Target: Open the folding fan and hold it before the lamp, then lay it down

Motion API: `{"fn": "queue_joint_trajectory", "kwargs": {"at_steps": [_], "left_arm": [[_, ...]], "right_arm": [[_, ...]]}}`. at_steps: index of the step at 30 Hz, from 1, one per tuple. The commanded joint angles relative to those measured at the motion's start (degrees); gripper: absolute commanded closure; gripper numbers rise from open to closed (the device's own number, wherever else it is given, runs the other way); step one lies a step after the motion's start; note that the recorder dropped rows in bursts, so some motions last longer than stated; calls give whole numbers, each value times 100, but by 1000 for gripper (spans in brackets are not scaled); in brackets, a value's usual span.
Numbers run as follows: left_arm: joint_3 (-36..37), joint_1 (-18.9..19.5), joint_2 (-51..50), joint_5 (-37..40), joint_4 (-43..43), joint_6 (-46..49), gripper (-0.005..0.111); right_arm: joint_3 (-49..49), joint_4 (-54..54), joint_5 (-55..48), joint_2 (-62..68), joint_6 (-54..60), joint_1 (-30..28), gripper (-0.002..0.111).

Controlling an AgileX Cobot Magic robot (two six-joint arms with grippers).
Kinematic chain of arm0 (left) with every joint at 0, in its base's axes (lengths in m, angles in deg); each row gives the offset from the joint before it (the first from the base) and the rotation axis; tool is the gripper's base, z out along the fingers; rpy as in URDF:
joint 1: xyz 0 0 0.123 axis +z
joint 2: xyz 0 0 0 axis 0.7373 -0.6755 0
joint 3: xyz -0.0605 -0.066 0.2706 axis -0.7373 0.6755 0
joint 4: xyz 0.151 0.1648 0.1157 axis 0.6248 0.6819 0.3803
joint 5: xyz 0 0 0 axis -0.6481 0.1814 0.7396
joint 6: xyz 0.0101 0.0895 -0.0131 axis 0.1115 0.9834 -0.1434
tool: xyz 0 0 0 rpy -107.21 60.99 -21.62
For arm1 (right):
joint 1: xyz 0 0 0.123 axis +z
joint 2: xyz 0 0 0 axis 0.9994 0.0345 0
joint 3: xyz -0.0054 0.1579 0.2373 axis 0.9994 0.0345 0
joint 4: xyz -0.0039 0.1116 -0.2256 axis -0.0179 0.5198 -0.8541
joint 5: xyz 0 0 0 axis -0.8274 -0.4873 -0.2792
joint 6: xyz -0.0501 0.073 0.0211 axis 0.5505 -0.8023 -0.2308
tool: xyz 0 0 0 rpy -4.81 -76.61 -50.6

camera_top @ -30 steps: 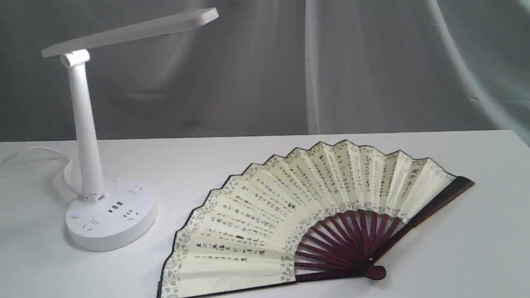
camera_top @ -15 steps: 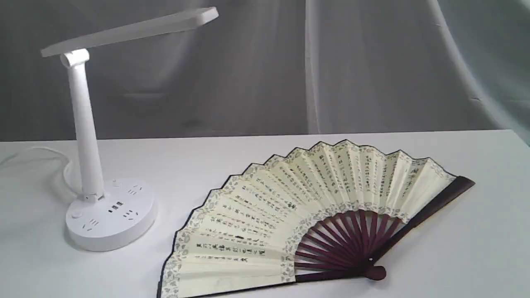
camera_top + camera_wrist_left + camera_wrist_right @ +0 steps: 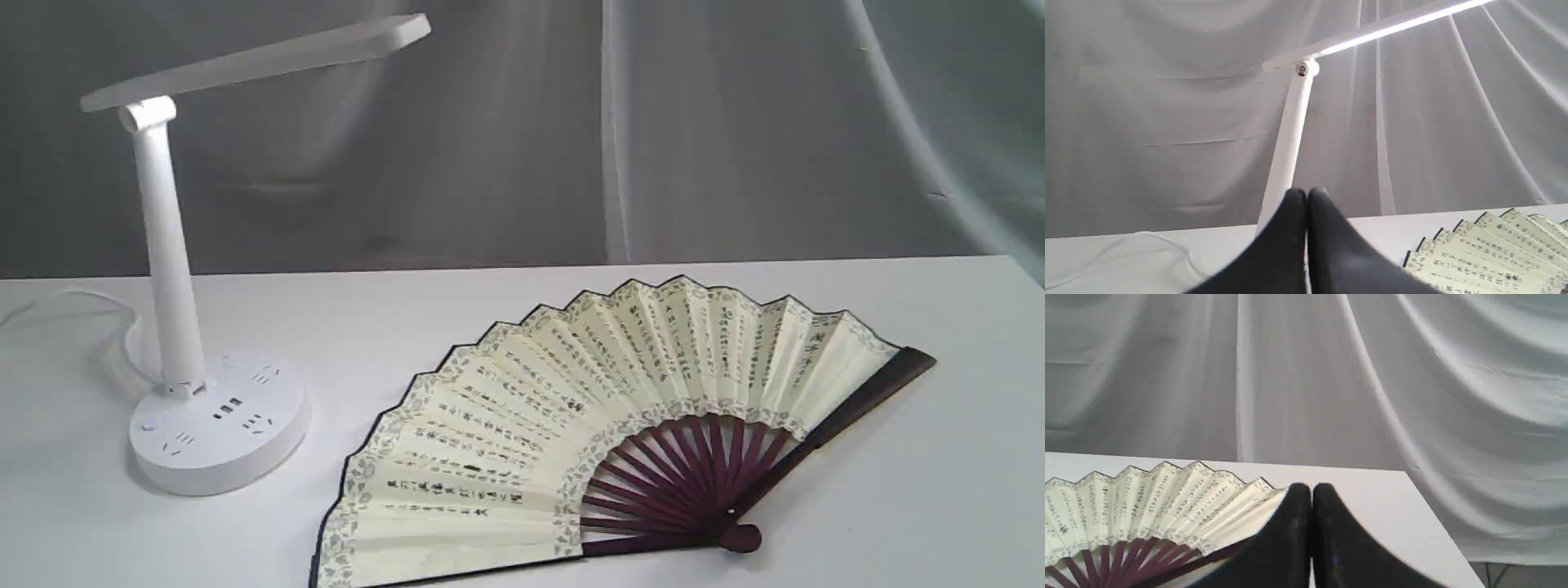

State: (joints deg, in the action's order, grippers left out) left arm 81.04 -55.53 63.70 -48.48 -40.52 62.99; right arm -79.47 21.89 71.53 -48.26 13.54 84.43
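The fan (image 3: 571,441) lies fully open and flat on the table (image 3: 939,490). It is beside the lamp (image 3: 167,269), on the side toward which the lamp head reaches. Its leaf edge is near the lamp base but not touching it.

Orientation: the rivet end sits away from the lamp, and the pleated arc opens toward the lamp and the curtain (image 3: 735,122). One dark guard points away from the lamp, angled toward the curtain. The other guard runs back toward the lamp side. The long axis of the fan therefore runs from the lamp base outward across the table.

View differences:
- The exterior view shows the whole fan and lamp but neither gripper.
- The left wrist view shows the left gripper (image 3: 1306,196) with its fingers pressed together, empty, in front of the lamp post. It also shows the lit strip under the lamp head.
- The right wrist view shows the right gripper (image 3: 1311,490), also pressed together and empty, above the outer guard end. The lamp is out of frame.
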Motion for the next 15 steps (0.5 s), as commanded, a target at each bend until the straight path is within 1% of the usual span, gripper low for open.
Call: {"fn": "queue_joint_trajectory", "kwargs": {"at_steps": [1, 7, 12, 15], "left_arm": [[21, 7, 19, 82, -7, 4, 107], [21, 7, 19, 129, -7, 4, 107], [21, 7, 19, 1250, -7, 4, 107], [21, 7, 19, 1399, -7, -37, 107]], "right_arm": [[170, 31, 519, -29, -3, -33, 108], [170, 171, 464, -29, -27, -33, 108], [170, 178, -405, -29, -3, -33, 108], [170, 178, -713, -29, -3, -33, 108]]}}
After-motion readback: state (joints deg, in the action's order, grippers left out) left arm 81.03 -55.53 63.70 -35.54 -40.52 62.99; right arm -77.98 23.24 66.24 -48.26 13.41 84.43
